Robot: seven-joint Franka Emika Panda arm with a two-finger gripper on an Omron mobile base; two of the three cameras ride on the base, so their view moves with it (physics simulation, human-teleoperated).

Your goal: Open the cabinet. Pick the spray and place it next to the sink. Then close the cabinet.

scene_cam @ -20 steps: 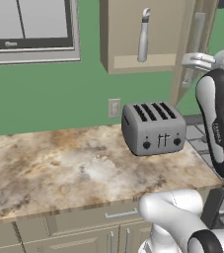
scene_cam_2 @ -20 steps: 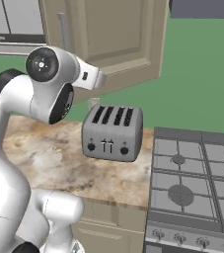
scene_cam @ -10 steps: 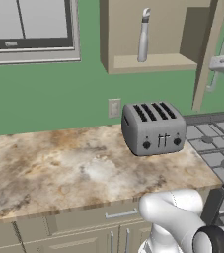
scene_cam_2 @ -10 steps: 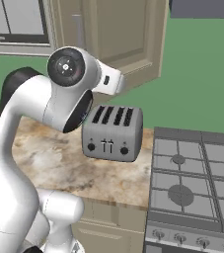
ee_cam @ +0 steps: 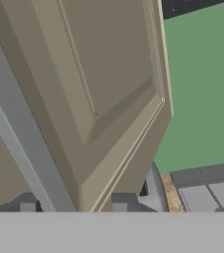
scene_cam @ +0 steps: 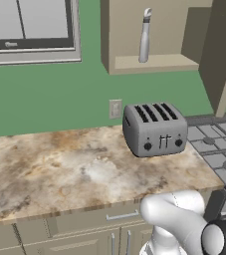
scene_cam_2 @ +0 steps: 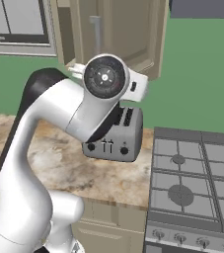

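The beige cabinet [scene_cam: 154, 62] stands open, and its tan shelf carries the slim silver-grey spray [scene_cam: 144, 37], upright. The door [scene_cam: 219, 50] has swung out to the right and stands nearly edge-on in the left base view. Close up in the hand view, the recessed-panel door [ee_cam: 108, 74] has its silver bar handle [ee_cam: 15, 128] running down between my fingertips. My gripper [ee_cam: 74, 207] is open around that handle. In the right base view my wrist partly hides the hand in front of the door [scene_cam_2: 128, 34]. The sink is out of view.
A silver toaster [scene_cam: 154, 128] sits on the brown marbled counter [scene_cam: 59, 169] below the cabinet. A gas stove [scene_cam_2: 192, 178] lies to its right. A window [scene_cam: 30, 25] is at the upper left, and a wall outlet [scene_cam: 115, 108] is behind the toaster.
The cabinet door has swung further open to the right. My arm has followed it, leaving the left base view and moving right in the right base view.
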